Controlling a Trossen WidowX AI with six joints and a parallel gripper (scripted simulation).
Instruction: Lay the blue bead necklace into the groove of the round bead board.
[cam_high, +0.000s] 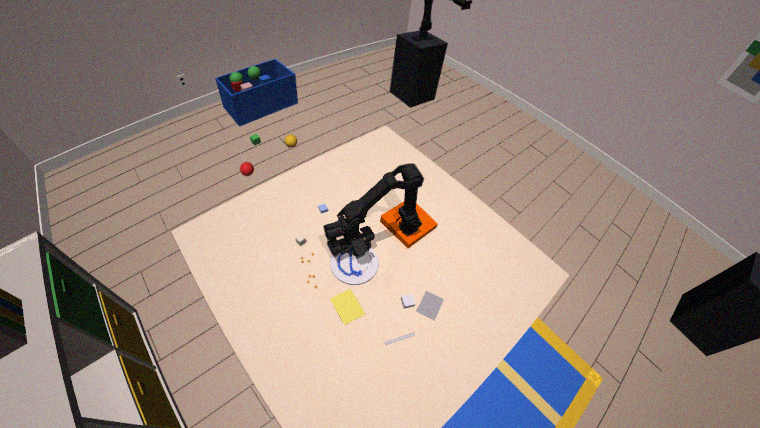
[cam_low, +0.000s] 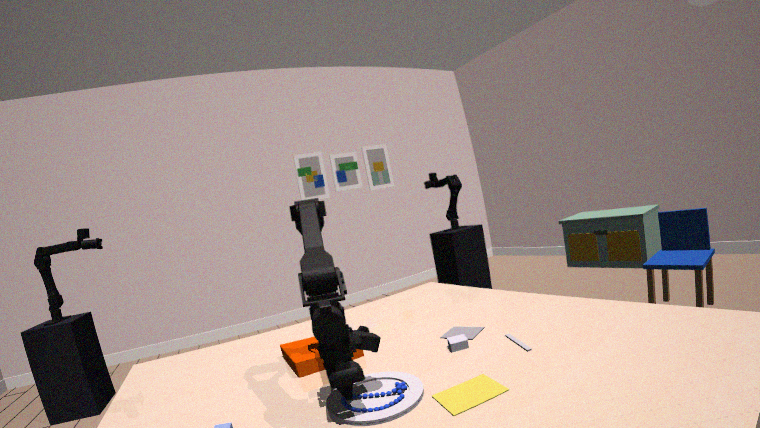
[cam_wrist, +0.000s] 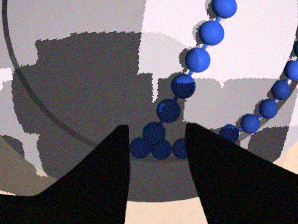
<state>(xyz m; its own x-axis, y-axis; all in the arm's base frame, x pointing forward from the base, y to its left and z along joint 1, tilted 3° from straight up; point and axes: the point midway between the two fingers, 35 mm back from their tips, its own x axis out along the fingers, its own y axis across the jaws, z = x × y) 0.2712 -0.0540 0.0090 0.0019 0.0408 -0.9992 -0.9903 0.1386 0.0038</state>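
The blue bead necklace (cam_high: 340, 264) (cam_low: 376, 409) (cam_wrist: 211, 32) lies on the round bead board (cam_high: 372, 272) (cam_low: 416, 392) (cam_wrist: 165, 187). In the wrist view one strand runs beside or along the groove at the right and another crosses inside the ring. The groove's left part is bare there. The exterior view shows a small clump of beads at the far end. My gripper (cam_low: 348, 397) (cam_wrist: 157, 133) is partly open, low over the board's rim. Several shaded beads show between its fingertips, which do not visibly pinch them. The top view hides the fingertips behind the arm.
A yellow sheet (cam_high: 347, 306) (cam_low: 470, 394) lies beside the board. A white block (cam_high: 407, 301) (cam_low: 457, 342), a grey sheet (cam_high: 429, 305) and a thin strip (cam_high: 399, 338) lie farther off. Small orange beads (cam_high: 308, 261) lie on the board's other side. The arm's orange base (cam_high: 409, 240) stands behind.
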